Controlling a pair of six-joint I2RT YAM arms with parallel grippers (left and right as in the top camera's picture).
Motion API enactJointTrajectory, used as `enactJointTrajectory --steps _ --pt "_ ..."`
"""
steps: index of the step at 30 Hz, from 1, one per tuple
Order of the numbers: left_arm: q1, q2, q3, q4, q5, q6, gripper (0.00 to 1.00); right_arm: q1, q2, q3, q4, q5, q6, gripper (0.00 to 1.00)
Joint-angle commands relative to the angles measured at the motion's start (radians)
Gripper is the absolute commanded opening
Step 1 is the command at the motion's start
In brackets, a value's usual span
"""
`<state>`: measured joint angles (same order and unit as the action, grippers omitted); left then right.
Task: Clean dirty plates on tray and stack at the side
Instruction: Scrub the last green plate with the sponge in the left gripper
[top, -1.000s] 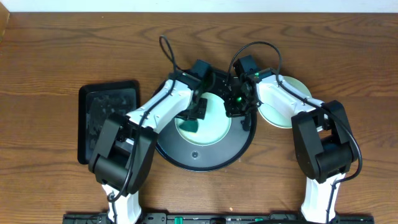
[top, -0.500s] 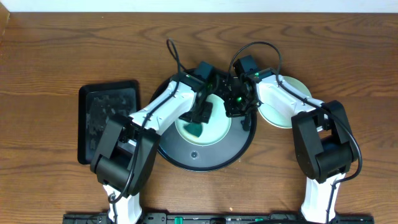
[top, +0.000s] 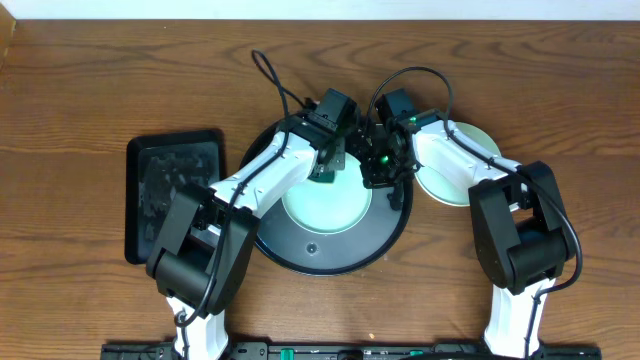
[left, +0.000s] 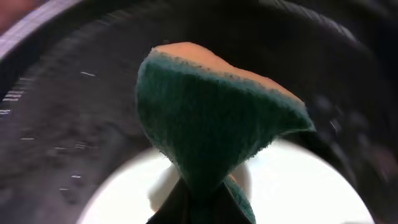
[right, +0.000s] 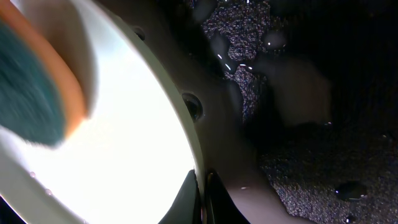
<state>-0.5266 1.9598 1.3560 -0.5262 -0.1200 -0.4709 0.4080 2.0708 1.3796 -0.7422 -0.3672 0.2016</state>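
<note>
- A green and orange sponge (left: 211, 118) is pinched by the left gripper (top: 326, 171) over the turquoise plate (top: 325, 208), at its upper edge.
- This plate lies on the round tray (top: 300, 255), mid-frame.
- Its right rim is clamped by the right gripper (top: 378, 172), jaws narrow.
- A second plate (top: 447, 182) lies right of the tray.

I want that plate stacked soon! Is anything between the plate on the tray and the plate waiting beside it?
Nothing lies on the table between them. The blue plate only has to cross the rim of the tray. The robot's right arm hangs over the side plate, though, so it would have to move.
</note>
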Motion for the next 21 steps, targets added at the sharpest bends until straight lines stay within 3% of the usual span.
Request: enactJointTrajectory --steps 1,10,21 --pt "0.005 0.016 -0.004 0.028 -0.189 -0.124 0.07 0.003 0.011 -0.018 -0.006 0.018 0.004 0.02" --pt "0.0 0.035 -0.004 0.094 -0.171 -0.114 0.07 0.003 0.011 -0.018 -0.006 0.018 0.003 0.01" --pt "-0.003 0.034 -0.004 -0.044 0.338 0.029 0.07 0.003 0.011 -0.018 -0.006 0.018 0.003 0.02"
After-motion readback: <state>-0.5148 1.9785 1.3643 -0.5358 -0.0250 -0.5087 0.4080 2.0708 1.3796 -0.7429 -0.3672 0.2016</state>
